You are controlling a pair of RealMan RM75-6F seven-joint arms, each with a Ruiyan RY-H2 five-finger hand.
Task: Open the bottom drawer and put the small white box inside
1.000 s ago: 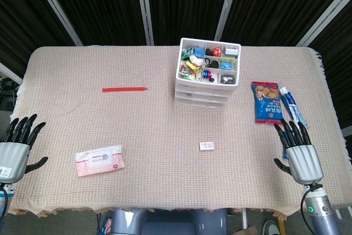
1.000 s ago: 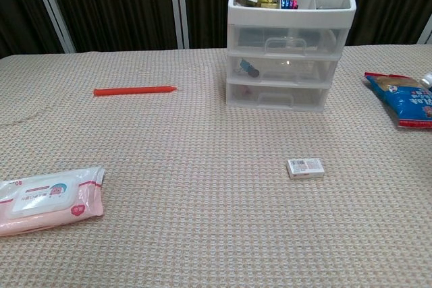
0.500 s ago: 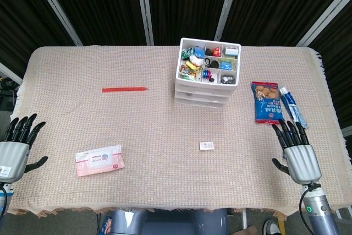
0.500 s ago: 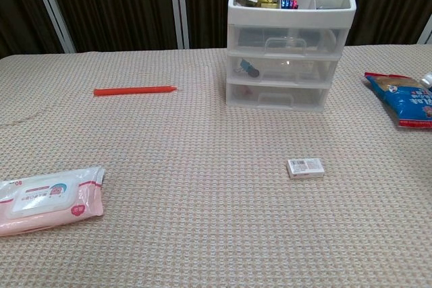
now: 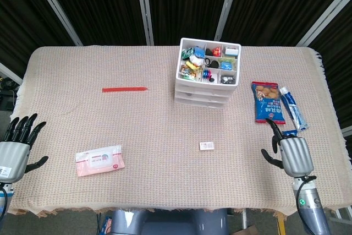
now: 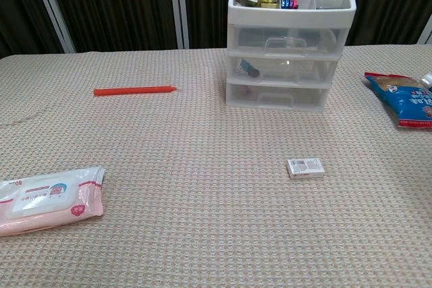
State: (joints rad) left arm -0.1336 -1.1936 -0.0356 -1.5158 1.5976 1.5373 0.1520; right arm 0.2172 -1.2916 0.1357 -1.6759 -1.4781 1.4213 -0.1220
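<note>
White box (image 5: 207,146) lies mid-table, near side of shut bottom drawer (image 6: 275,96); both hands empty, right hand (image 5: 292,153) and left hand (image 5: 15,147) fingers apart — hook drawer handle squarely first.

Beige woven table (image 5: 165,130), white drawer unit (image 5: 204,93).
Small white box (image 6: 305,167), red stick (image 5: 124,88) at ten o'clock, pink wipes pack (image 5: 99,160), blue snack bag (image 5: 267,102).

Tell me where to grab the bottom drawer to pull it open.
Hook the fingers into the arched handle centred on the bottom drawer front, coming straight from the front. The handle faces the robot, so a straight pull back probably slides it out.
</note>
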